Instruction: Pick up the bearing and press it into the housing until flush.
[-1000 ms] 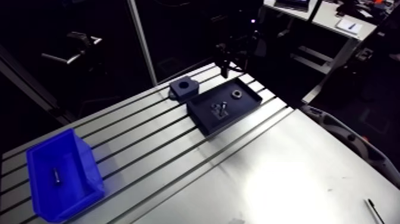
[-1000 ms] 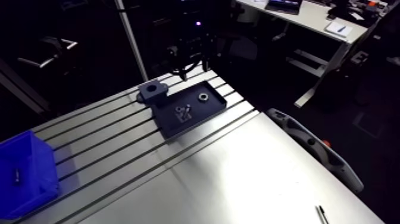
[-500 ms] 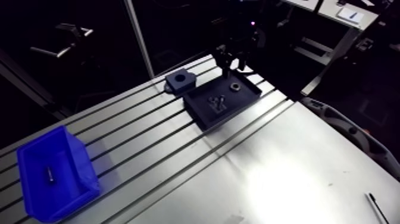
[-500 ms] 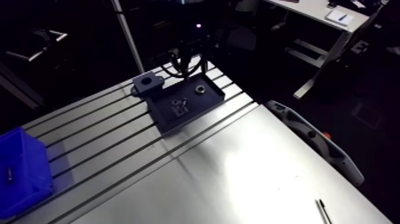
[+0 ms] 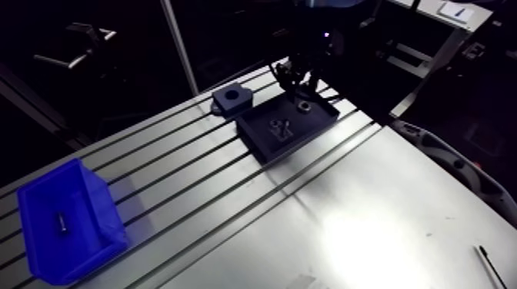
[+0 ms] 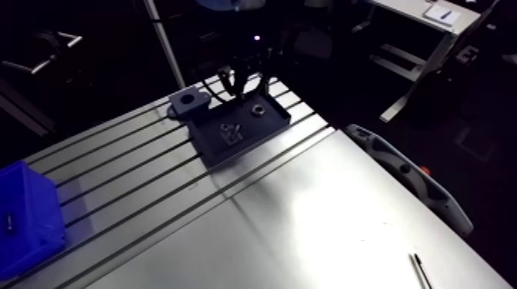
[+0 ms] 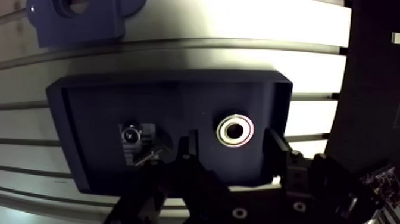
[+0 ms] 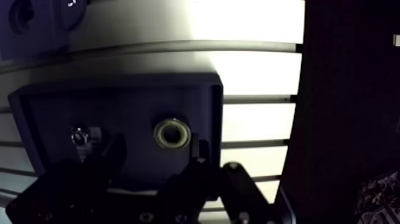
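Bearing lies flat in black tray, bore axis up. We see the gripper spread wide astride it. Housing upper centre, arm view.

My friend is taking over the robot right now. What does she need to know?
Gripper: open, holding nothing, hanging over the black tray.
Bearing: lies flat in the tray, lined up between the fingers, which do not touch it.
Housing: on the table just beyond the tray, with nothing in its hole.
Small metal parts also lie in the tray, beside the bearing.
Done: gripper lined up over the bearing.
Left: go down, grip the bearing, carry it to the housing, press it in flush.
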Controlling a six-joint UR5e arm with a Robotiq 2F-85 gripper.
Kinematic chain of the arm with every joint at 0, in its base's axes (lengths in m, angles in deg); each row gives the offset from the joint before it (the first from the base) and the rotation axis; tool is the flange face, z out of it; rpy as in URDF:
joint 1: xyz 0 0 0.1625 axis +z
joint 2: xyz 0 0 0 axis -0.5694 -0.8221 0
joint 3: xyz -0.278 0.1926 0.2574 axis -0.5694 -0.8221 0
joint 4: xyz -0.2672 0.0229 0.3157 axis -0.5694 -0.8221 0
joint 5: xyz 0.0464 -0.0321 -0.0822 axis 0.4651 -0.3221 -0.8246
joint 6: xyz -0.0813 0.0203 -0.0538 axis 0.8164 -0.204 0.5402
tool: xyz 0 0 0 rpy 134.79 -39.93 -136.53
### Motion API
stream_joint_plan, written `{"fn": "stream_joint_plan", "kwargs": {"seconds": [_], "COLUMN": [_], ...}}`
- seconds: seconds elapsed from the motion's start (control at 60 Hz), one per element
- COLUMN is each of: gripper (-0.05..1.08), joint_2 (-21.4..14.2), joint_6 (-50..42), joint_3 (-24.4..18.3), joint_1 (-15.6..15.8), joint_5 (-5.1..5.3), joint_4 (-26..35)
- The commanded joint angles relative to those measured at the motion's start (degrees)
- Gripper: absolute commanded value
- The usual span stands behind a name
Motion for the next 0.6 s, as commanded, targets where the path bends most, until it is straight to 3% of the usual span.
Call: {"fn": "stream_joint_plan", "kwargs": {"seconds": [0.017, 0.6], "gripper": [0.35, 0.35], "joint_2": [0.2, 1.3], "joint_6": [-0.1, -0.2], "joint_3": [0.7, 0.7], "joint_1": [0.0, -0.4], "joint_5": [-0.12, -0.12], "joint_4": [-1.2, -2.4]}}
